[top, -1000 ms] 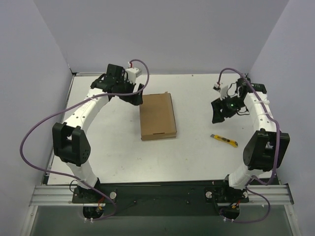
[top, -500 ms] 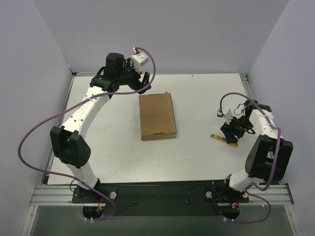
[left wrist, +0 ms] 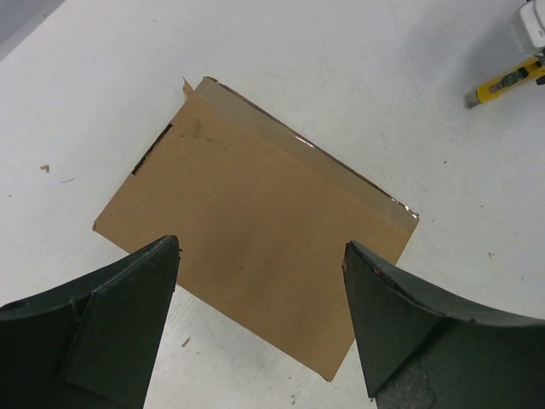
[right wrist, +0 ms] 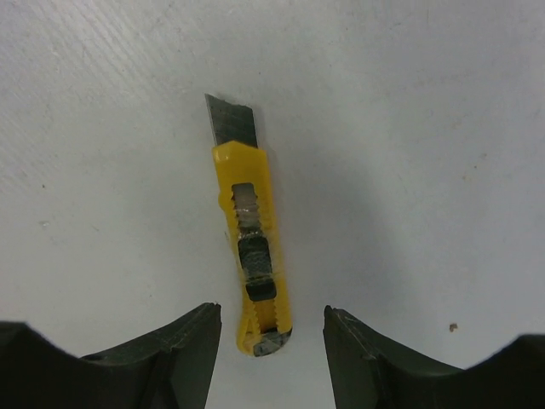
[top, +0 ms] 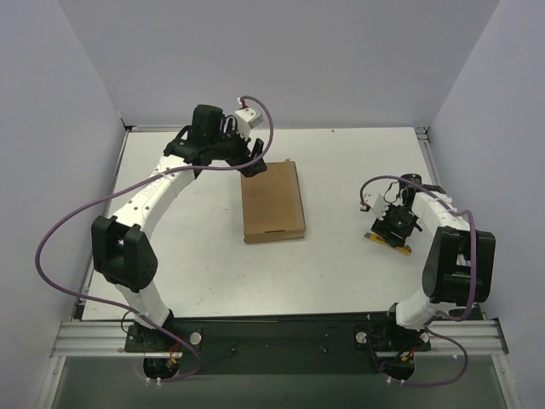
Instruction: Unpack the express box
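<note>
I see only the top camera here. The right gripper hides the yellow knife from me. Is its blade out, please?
Observer: Yes. On the right wrist camera the utility knife has its blade extended, pointing away from the right gripper.
Operator: Do the fingers already touch it?
Observer: No. Its rear end lies between the fingers, with a gap of bare table on each side.
Operator: And the box, is it sealed?
Observer: The left wrist camera shows a strip of clear tape along one long edge of the express box, on the side toward the knife.
</note>
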### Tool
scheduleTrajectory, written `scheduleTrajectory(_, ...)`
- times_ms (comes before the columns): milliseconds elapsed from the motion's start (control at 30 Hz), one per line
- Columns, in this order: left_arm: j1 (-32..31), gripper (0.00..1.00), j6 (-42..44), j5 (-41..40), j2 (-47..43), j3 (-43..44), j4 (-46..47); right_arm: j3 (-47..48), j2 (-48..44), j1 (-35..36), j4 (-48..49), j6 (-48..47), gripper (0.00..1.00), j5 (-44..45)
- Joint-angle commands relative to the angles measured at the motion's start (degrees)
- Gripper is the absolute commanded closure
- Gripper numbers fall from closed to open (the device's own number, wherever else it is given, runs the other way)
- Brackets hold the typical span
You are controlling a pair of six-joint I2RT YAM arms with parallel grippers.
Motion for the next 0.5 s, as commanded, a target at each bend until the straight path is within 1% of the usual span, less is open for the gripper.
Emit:
scheduleTrajectory(0,-0.4,0.13,-1.1,2.3,-3.8,-1.5,2.3,-0.9,2.3,2.2,-0.2,1.3,0.48,6.7)
scheduleTrajectory(233,-0.4,0.13,-1.4,2.9,-4.2,-1.9,3.2,0.0,5.2,3.5,-2.2,0.5,0.49,9.4)
scheduleTrajectory(400,-0.3,0.13,-1.3,2.9,-3.7,-1.0,3.2,1.1,7.4,4.4,-3.6,0.9,0.53,10.3)
scheduleTrajectory(467,-0.3,0.13,-1.3,2.9,-3.7,-0.9,3.5,0.9,7.7,5.3,-3.5,1.0,0.61,10.9)
